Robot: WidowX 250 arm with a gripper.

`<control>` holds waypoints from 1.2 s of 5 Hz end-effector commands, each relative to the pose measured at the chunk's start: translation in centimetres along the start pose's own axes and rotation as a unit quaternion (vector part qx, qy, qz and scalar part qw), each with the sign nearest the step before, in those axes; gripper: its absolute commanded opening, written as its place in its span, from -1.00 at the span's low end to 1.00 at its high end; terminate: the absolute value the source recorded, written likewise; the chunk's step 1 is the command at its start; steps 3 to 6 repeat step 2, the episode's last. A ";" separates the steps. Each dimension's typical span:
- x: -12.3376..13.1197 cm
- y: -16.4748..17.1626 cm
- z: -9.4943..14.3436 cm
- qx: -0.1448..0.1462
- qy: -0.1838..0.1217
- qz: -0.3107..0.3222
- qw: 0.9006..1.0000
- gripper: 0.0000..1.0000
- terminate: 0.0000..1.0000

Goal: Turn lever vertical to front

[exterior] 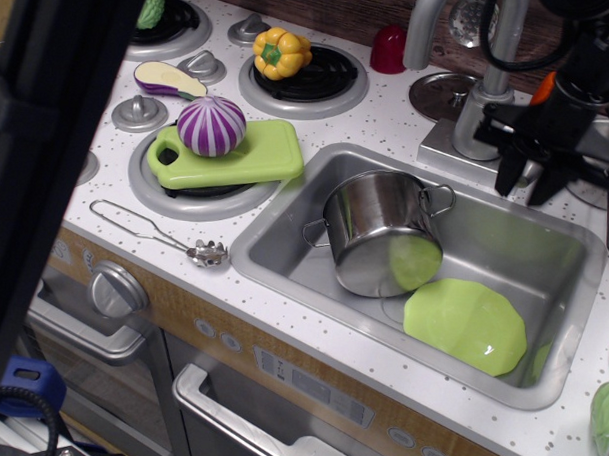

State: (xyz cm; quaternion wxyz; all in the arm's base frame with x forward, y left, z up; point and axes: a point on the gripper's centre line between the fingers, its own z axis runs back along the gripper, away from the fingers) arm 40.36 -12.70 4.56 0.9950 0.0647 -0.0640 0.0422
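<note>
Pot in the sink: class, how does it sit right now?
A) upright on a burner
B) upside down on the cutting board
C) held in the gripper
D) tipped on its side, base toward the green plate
D: the pot lies tilted in the sink, its closed base facing the plate beside it.

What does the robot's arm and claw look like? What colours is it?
The claw is black, with two dark prongs pointing down. Above it sits a chunky black block with a black cable looping over it. The big black beam up close looks like more of the robot.
</note>
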 end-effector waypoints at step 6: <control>-0.2 1.3 6.4 0.019 -0.032 -0.079 0.996 1.00 1.00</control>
